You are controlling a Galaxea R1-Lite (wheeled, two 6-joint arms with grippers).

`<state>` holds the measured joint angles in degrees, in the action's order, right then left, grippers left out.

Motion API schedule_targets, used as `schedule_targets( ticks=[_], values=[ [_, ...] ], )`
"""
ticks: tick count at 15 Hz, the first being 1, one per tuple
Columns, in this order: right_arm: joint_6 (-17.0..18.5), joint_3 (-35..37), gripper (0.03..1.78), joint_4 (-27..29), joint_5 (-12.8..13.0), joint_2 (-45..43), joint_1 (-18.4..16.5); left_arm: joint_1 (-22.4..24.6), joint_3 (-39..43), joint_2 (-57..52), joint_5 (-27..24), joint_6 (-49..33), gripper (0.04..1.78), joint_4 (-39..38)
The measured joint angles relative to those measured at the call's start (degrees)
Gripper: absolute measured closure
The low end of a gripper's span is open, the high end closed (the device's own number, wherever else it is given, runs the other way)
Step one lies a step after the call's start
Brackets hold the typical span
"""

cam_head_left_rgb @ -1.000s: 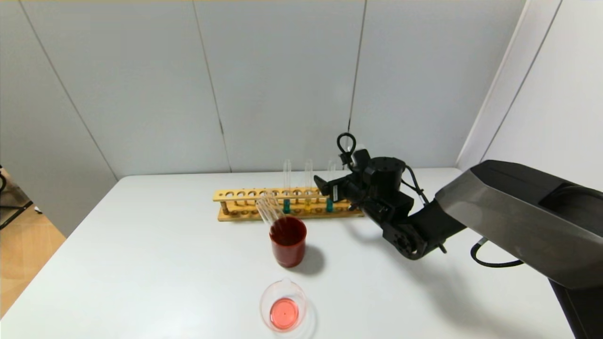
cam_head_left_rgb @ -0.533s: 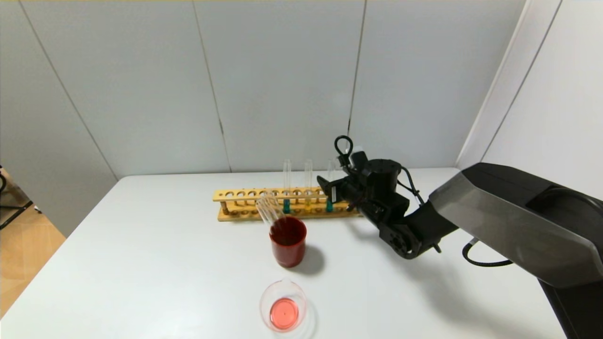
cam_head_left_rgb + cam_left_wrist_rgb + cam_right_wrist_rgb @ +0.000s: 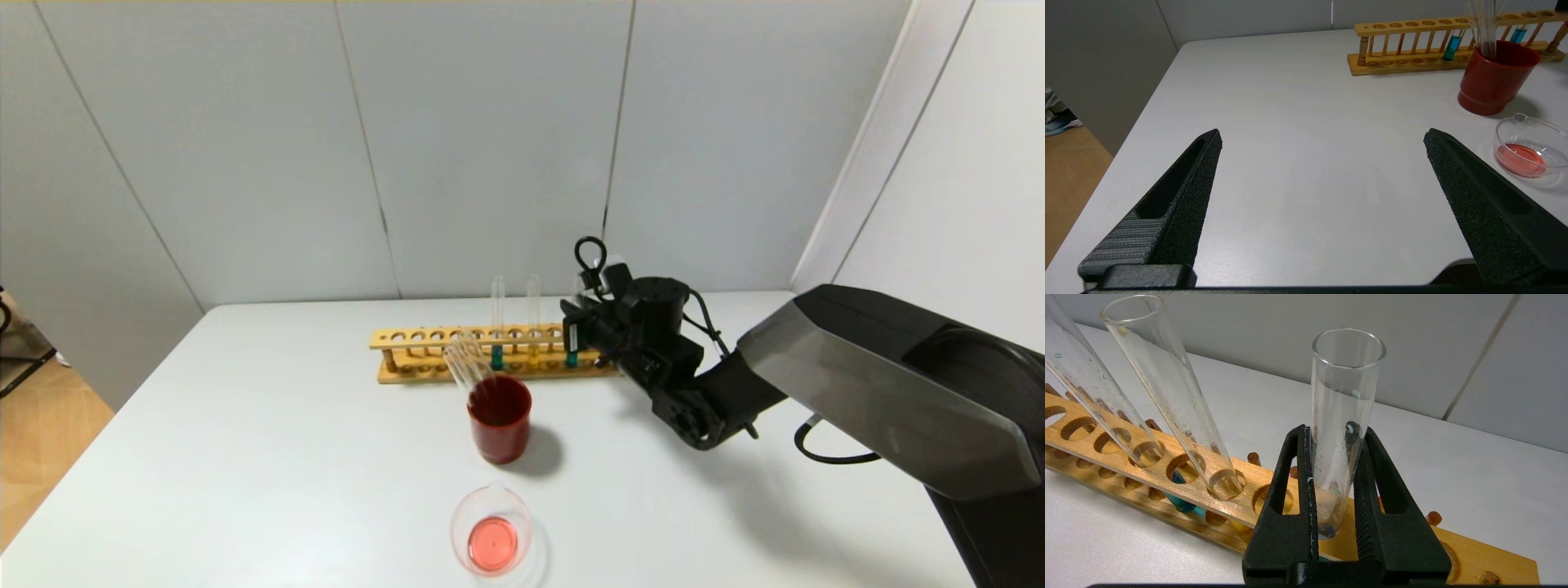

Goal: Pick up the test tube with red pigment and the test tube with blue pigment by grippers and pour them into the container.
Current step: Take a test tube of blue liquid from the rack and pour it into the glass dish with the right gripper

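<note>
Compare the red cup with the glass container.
The red cup is opaque and tall; the container is clear, low, wide. The red cup holds empty tubes; the container holds red liquid. Both stand on the table. The right gripper clasps the test tube with blue pigment in the rack. The left gripper is open over the table's near edge.

white table (image 3: 269, 457) | wooden rack (image 3: 424, 356) | red cup (image 3: 500, 429) | container (image 3: 491, 532)

A laboratory-style test bench: a long wooden test-tube rack (image 3: 490, 354) holding clear glass tubes (image 3: 1167, 392) stands on a plain white table (image 3: 286, 457). Bare grey wall panels (image 3: 482, 139) enclose it.
</note>
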<state>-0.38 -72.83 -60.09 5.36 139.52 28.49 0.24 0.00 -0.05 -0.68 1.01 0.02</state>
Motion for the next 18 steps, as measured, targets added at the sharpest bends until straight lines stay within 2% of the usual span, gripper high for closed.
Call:
schedule_targets(
  ticks=[8,14,18],
  values=[
    [-0.4,-1.3,1.47,0.4,0.4,-2.3,-0.2,0.0,0.0,0.0,0.0,0.0,0.07,0.0],
    [-2.0,-1.3,1.47,4.7,0.5,-11.4,-0.7,0.0,0.0,0.0,0.0,0.0,0.07,0.0],
    [-2.6,0.4,1.47,8.5,0.5,-20.7,-0.6,0.0,0.0,0.0,0.0,0.0,0.07,0.0]
  ],
)
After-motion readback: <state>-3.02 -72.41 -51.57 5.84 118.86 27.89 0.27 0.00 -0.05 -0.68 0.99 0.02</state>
